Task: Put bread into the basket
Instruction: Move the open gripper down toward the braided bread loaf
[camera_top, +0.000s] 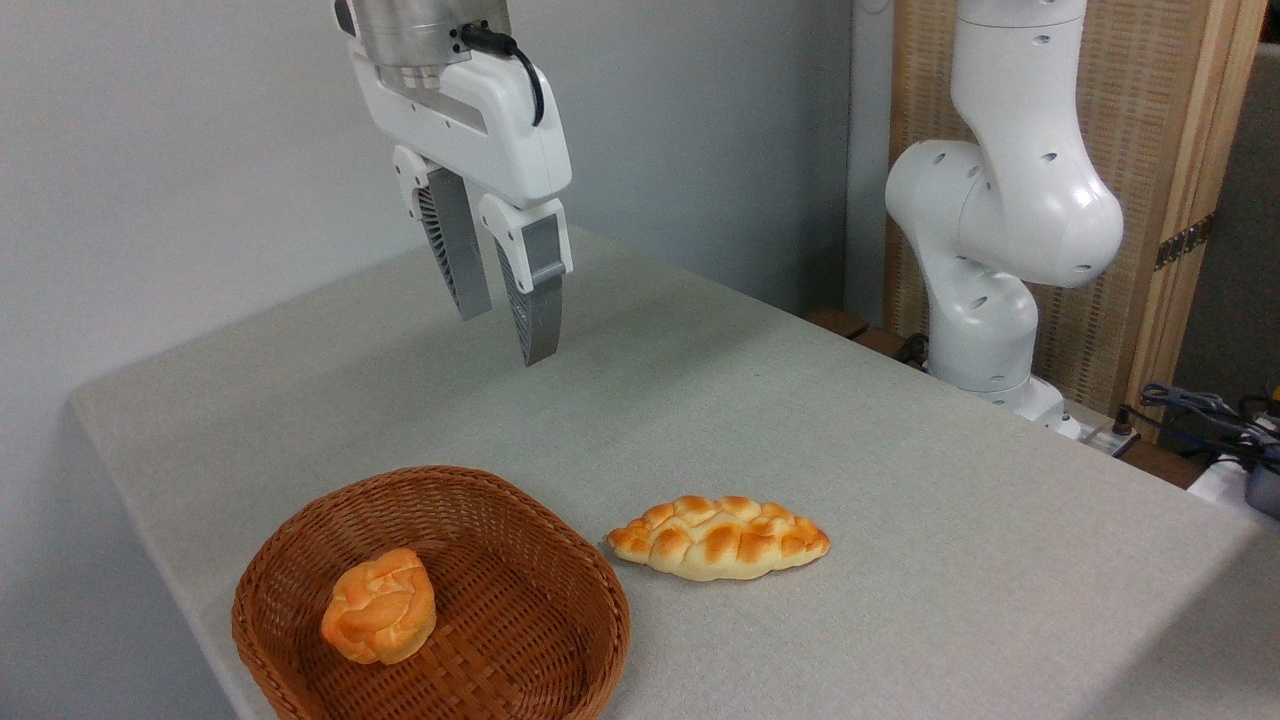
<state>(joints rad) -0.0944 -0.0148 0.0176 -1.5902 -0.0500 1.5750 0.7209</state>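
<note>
Near the front of the grey tabletop (900, 480), the bread (720, 538) is lying flat, just beside the basket (300, 560) at its 3 o'clock, outside the rim and possibly a hair apart from it. Inside the basket a small round bun (379, 606) is sitting toward 9 o'clock. Up at 12 o'clock from the basket, the end effector (508, 338) is hanging well above the cloth, its fingers standing apart and gripping nothing.

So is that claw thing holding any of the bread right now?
No, nothing is held. The gripper hangs open and empty above the table, while the braided loaf lies on the cloth beside the basket.
</note>
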